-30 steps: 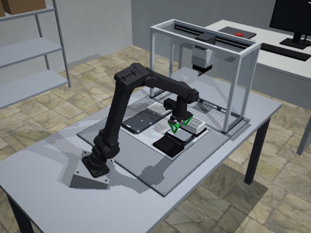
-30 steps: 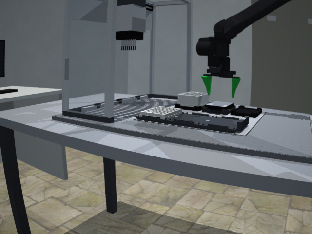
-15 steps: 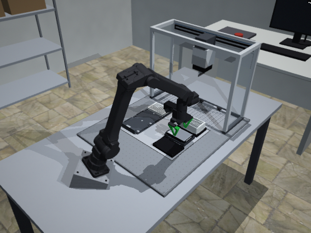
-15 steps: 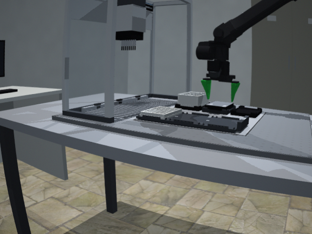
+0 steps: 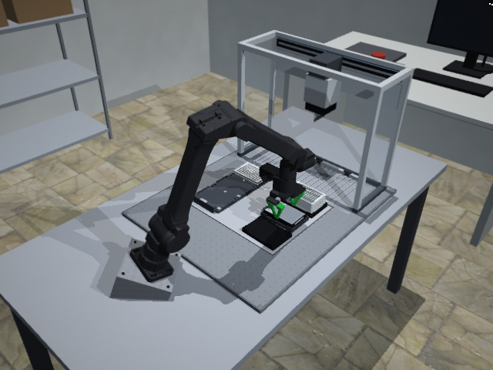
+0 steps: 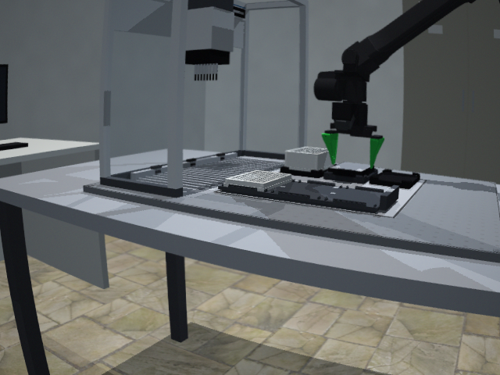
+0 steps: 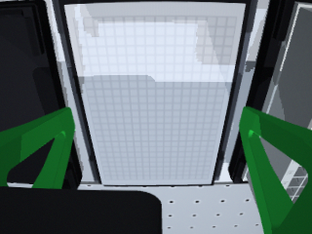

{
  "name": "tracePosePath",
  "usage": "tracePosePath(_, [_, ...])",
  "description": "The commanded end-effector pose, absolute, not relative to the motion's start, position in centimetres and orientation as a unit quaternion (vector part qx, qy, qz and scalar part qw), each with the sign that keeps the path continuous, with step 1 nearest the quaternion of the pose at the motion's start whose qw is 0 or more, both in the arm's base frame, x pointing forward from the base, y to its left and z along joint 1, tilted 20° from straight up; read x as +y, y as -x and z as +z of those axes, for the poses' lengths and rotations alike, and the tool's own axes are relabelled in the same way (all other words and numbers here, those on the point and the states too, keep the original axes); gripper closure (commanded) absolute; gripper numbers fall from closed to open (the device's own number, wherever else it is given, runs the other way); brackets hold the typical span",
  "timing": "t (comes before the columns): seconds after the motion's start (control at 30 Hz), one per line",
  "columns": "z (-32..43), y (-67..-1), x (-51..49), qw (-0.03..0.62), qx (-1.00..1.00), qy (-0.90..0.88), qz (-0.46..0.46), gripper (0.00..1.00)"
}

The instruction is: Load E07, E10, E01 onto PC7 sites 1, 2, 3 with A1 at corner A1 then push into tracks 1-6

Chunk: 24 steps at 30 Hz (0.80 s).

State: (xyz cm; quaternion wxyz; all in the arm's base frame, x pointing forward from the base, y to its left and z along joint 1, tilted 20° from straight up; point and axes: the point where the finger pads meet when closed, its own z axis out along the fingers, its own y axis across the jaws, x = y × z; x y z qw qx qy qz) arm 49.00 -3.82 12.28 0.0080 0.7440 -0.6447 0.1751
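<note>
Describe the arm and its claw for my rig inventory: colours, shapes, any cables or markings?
The arm is matt black throughout, built of blocky, rounded segments, rising from a black foot on a grey base plate with bolt holes. The claw has a black body and two bright green, wedge-shaped fingers tapering to narrow tips. In the wrist view they look like open triangular frames. No cables or markings show.

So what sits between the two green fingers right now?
The fine-grid plate in the middle nest lies between the open gripper's green fingers, not yet touched; the wrist view shows it best.
</note>
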Motion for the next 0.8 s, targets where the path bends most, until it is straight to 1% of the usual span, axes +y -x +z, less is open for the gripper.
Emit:
tracePosePath(0.0, [11.7,-49.4,-4.4,0.007,-0.643,-0.745,0.176,0.00])
tracePosePath(0.27, [11.1,-49.5,-4.5,0.007,-0.643,-0.746,0.176,0.00])
tracePosePath(0.3, [12.2,-50.7,-4.3,-0.002,-0.641,-0.745,0.186,0.00])
tracePosePath(0.4, [11.6,-50.4,-4.4,0.001,-0.641,-0.745,0.183,0.00])
tracePosePath(0.43, [12.7,-50.4,-4.0,-0.005,-0.642,-0.743,0.189,0.00])
tracePosePath(0.57, [12.7,-50.4,-4.0,-0.005,-0.642,-0.743,0.189,0.00])
tracePosePath(0.6, [12.8,-50.3,-3.7,-0.006,-0.637,-0.747,0.189,1.00])
tracePosePath(0.77, [12.8,-50.3,-3.8,-0.005,-0.642,-0.743,0.189,1.00])
